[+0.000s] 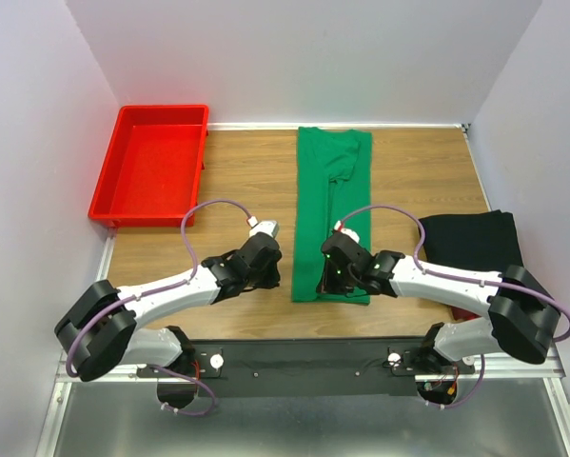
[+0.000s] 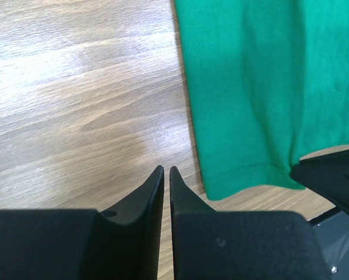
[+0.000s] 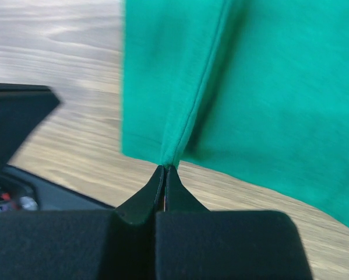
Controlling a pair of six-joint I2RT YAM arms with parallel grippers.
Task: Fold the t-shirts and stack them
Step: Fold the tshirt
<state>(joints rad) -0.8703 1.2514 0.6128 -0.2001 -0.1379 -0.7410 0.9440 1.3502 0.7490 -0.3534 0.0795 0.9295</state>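
Observation:
A bright green t-shirt (image 1: 332, 205) lies as a long narrow strip down the middle of the wooden table; it also shows in the left wrist view (image 2: 261, 87) and the right wrist view (image 3: 267, 93). My right gripper (image 1: 334, 279) (image 3: 165, 169) is shut on a pinched ridge of the shirt's near hem. My left gripper (image 1: 270, 274) (image 2: 166, 170) is shut and empty over bare wood, just left of the shirt's near left corner. A folded black t-shirt (image 1: 470, 243) lies at the right edge of the table.
A red plastic tray (image 1: 123, 167) stands at the back left. The black base rail (image 1: 304, 357) runs along the near table edge. White walls close in the left, back and right sides.

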